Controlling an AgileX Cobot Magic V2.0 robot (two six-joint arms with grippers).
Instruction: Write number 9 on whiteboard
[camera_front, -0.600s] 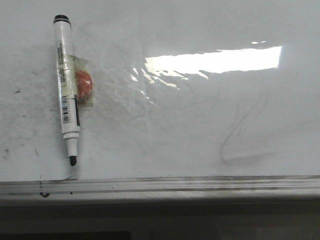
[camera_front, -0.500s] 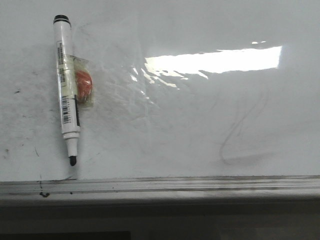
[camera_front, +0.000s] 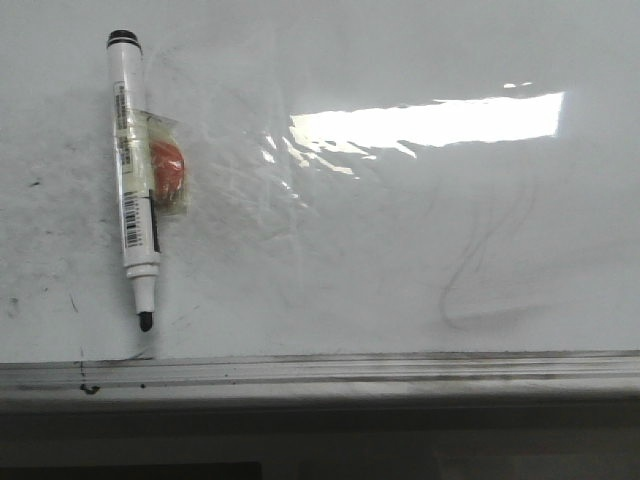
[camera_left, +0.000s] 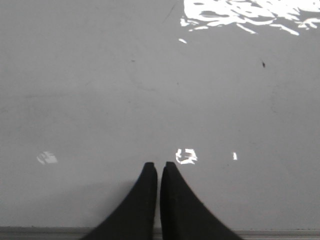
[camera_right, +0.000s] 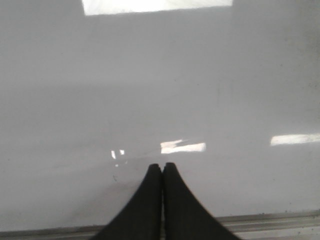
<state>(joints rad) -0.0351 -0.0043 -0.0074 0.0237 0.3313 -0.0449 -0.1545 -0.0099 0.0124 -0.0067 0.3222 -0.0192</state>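
The whiteboard fills the front view, glossy white with grey smudges. A white marker lies on it at the left, black tip bare and pointing at the near rail, with an orange piece taped to its side. The number 9 is out of view. Neither gripper shows in the front view. My left gripper is shut with nothing between its black fingers, over bare board. My right gripper is likewise shut and holds nothing, above plain board.
A faint grey erased squiggle marks the board at the right. The grey metal rail runs along the near edge and also shows under the right fingers. A bright window glare lies across the board.
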